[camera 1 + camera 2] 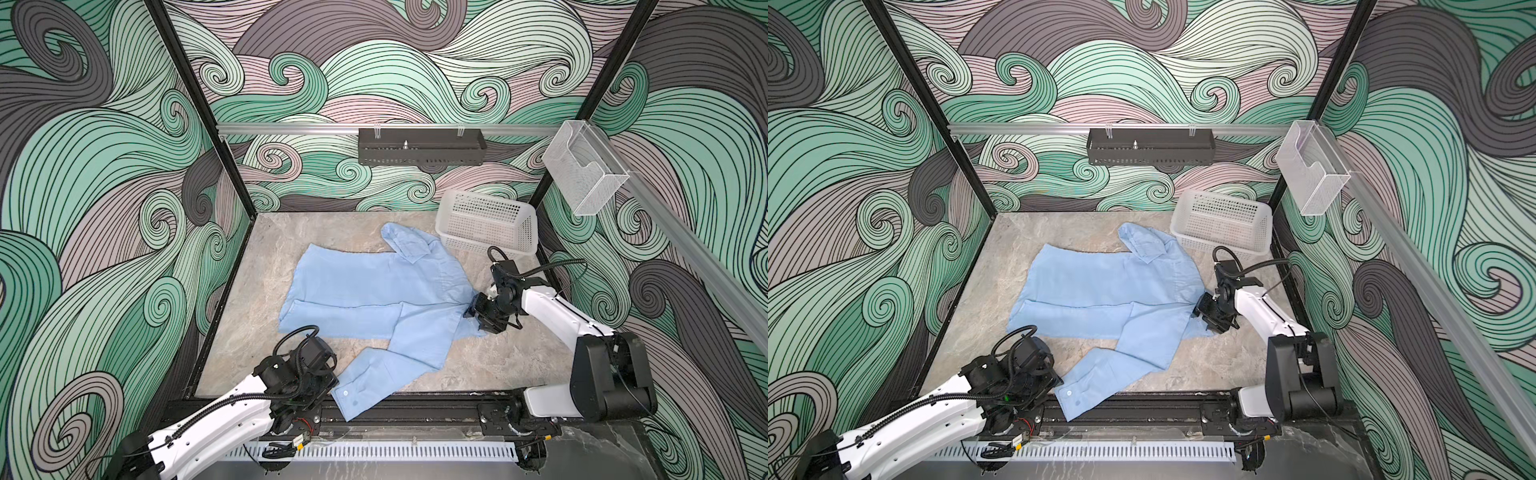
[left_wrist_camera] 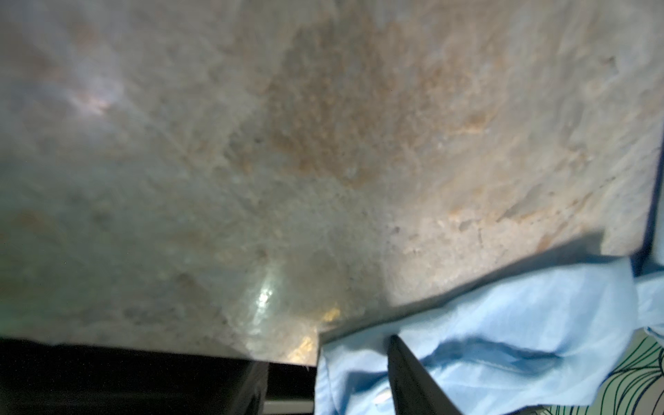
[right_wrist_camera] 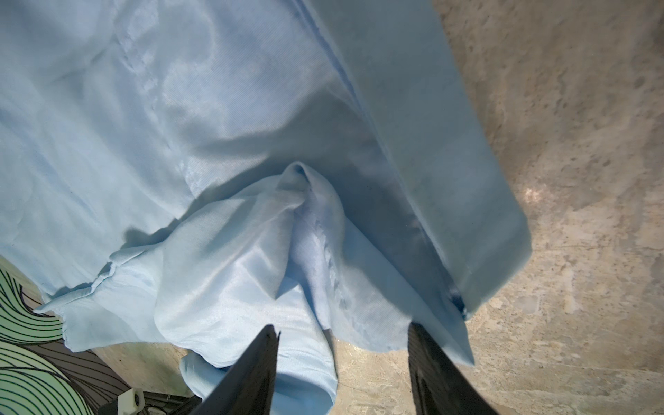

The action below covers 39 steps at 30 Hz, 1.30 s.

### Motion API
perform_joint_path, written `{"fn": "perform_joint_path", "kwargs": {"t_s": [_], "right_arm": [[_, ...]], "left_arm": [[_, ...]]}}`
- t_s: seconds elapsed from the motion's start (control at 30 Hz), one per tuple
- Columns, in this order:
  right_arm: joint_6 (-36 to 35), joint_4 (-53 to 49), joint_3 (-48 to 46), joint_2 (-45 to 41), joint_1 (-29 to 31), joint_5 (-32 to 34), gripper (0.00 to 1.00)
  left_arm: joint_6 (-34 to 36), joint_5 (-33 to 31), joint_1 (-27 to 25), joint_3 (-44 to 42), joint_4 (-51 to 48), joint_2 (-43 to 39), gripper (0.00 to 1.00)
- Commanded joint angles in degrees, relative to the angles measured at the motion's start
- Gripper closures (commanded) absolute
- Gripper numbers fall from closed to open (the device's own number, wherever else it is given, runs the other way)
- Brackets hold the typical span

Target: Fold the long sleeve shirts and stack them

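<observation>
At centre right, the right gripper straddles the bunched shirt, jaws apart. Lower left, the left gripper touches the cuff; its width cannot be told.

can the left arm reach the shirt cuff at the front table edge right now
Likely yes: the left gripper sits right at the cuff, with nothing between them.

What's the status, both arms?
Right gripper open, straddling bunched shirt edge. Left gripper at cuff, grip unclear. Shirt spread, unfolded. Basket far right, not obstructing.
</observation>
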Motion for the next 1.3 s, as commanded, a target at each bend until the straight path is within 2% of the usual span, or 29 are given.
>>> {"fn": "perform_joint_path", "kwargs": {"t_s": [0.0, 0.2, 0.53, 0.7, 0.83, 0.93, 1.03, 1.2, 1.27], "right_arm": [[-0.07, 0.3, -0.47, 0.74, 0.33, -0.1, 0.41], [-0.07, 0.48, -0.28, 0.96, 0.33, -0.08, 0.41], [0.06, 0.47, -0.4, 0.0, 0.33, -0.33, 0.41], [0.22, 0.51, -0.48, 0.22, 0.33, -0.26, 0.41], [0.31, 0.47, -0.39, 0.13, 0.29, -0.14, 0.41], [0.31, 0.51, -0.37, 0.16, 0.33, -0.2, 0.41], [0.31, 0.49, -0.39, 0.12, 0.33, -0.32, 0.42], [0.26, 0.64, -0.41, 0.48, 0.33, -0.38, 0.42], [0.22, 0.77, -0.39, 0.71, 0.32, -0.37, 0.43]], "left_arm": [[-1.53, 0.13, -2.63, -4.36, 11.22, 4.51, 0.47], [-2.67, -1.05, -6.01, -3.66, 14.04, 6.06, 0.41], [-7.01, -5.79, -10.28, -3.68, 8.76, -5.97, 0.29], [-6.16, -3.56, -11.01, -2.69, 11.14, -2.12, 0.29], [-4.5, -1.05, -11.25, -1.47, 13.36, 3.89, 0.36], [-4.37, -0.39, -11.42, -2.14, 16.72, 5.92, 0.46], [-4.37, -0.19, -11.49, -2.5, 17.83, 6.04, 0.61], [-3.45, -1.51, -11.61, -1.61, 15.26, 2.53, 0.93], [-2.71, -3.06, -11.6, -0.53, 12.53, 0.85, 1.0]]}}
